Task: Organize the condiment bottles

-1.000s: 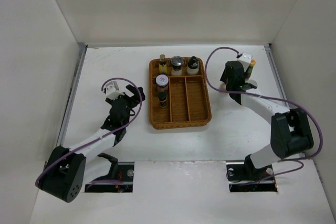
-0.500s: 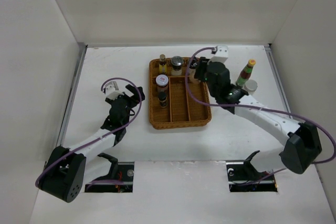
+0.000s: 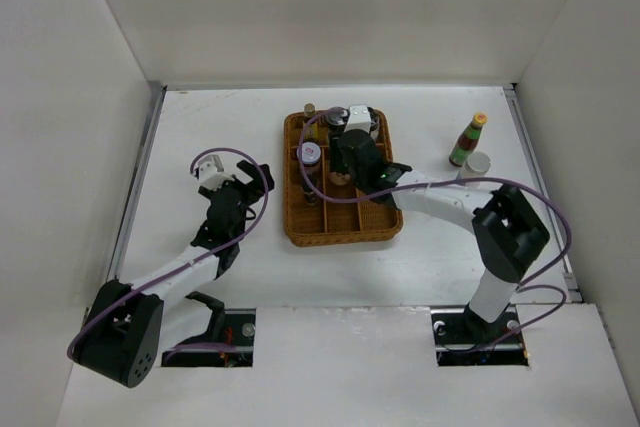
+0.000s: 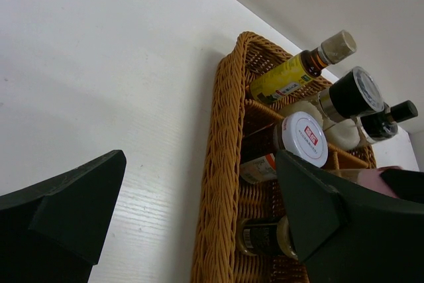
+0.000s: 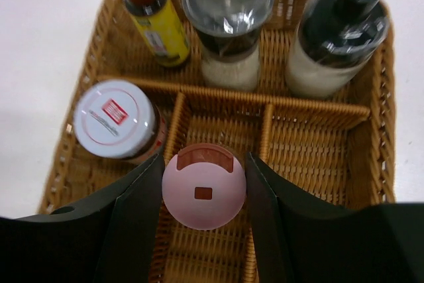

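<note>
My right gripper (image 5: 204,167) is shut on the pink-lidded jar (image 5: 203,197) and holds it over the middle compartment of the brown wicker tray (image 5: 386,104). In the top view this gripper (image 3: 345,175) is above the tray (image 3: 343,235). The tray's back row holds a yellow-label bottle (image 5: 159,28), a silver-lidded shaker (image 5: 228,4) and a black-capped bottle (image 5: 344,24). A white-lidded jar (image 5: 114,118) stands in the left compartment. A small dark jar (image 4: 262,236) sits nearer in that compartment. A yellow-capped red-label sauce bottle (image 3: 466,140) stands at the far right. My left gripper (image 3: 252,182) is open and empty, left of the tray.
A small white container (image 3: 478,163) stands on the table beside the sauce bottle. White walls close in the table on the left, back and right. The tray's right long compartment (image 5: 318,183) holds nothing.
My right arm has swung left, from beside the sauce bottle at the far right to above the tray. The left arm has not moved.
</note>
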